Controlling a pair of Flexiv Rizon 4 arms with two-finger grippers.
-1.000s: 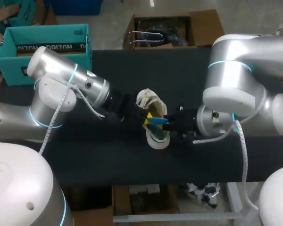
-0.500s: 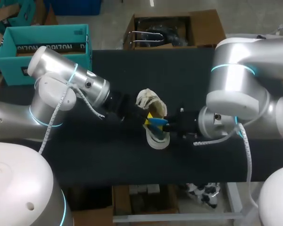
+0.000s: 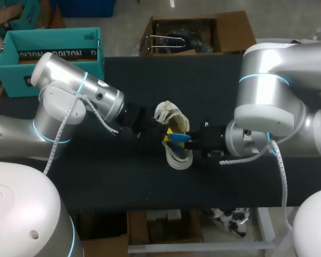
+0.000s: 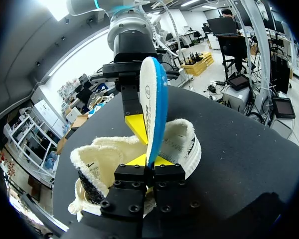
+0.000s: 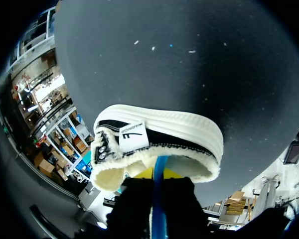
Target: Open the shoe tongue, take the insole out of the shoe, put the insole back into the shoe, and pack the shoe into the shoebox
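A low black shoe (image 5: 159,137) with a thick white rubber sole and fluffy cream lining sits sole-down in the middle of the dark worktop (image 3: 123,182). A thin white insole (image 4: 152,104) with a blue side stands on its edge over the shoe's opening, pinched by the left tool (image 4: 150,162) from one side and the right tool (image 5: 157,181) from the other. An open teal cardboard shoebox (image 3: 48,53) sits by the far left corner, well apart from the shoe.

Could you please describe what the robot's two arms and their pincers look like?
Both the left arm and right arm are smooth silver tubes with rounded joints, each ringed by a thin glowing cyan band. A white coiled cable runs along each. The left pincer and right pincer have black bodies ending in bright yellow tips.
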